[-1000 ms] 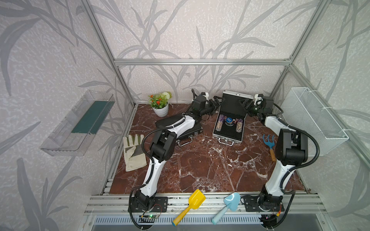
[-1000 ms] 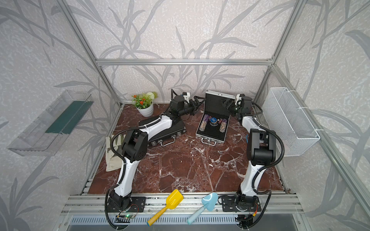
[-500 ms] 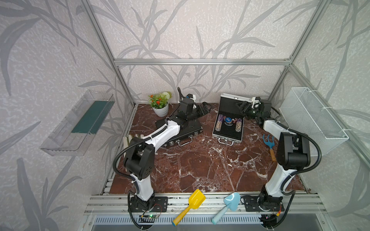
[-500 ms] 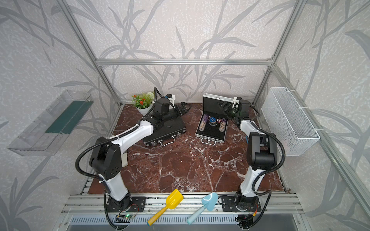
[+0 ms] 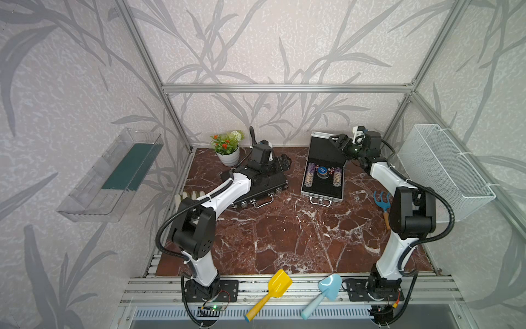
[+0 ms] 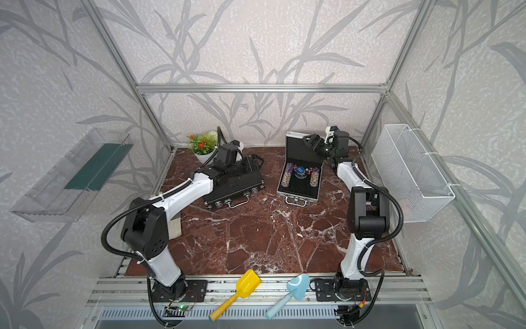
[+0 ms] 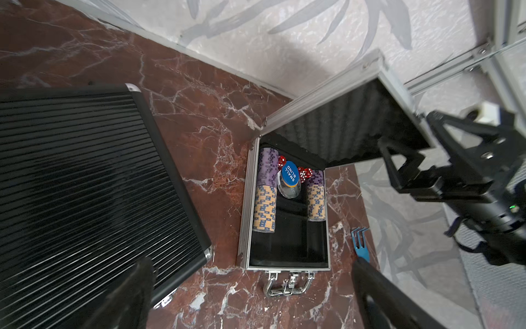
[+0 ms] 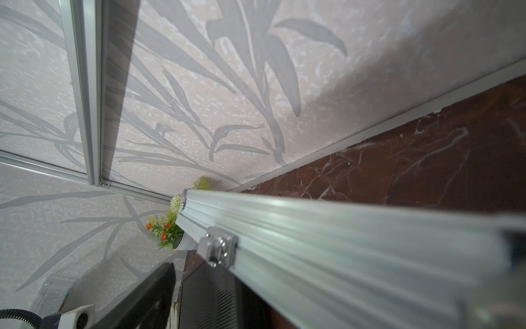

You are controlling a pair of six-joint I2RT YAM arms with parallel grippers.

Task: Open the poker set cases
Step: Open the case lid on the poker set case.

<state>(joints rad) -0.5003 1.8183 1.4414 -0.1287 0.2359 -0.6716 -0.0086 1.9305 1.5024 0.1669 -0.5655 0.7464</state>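
L gripper (image 5: 283,163) hangs over the shut black poker case (image 5: 267,185), back-left of table (image 5: 284,233), jaws wide, empty. Silver poker case (image 5: 323,190) just right: lid (image 5: 321,149) upright, 2 chip rows (image 5: 308,178). R gripper (image 5: 337,142) at lid's top corner, jaws wide, clamping nothing.

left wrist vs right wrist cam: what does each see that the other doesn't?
Left wrist only: inside the open silver case, chips, dice; its handle, the blue rake, the right gripper at the lid. Right wrist only: the lid's outer rim with a latch, and the flower pot. Both: the black case, the marble table, the patterned wall.
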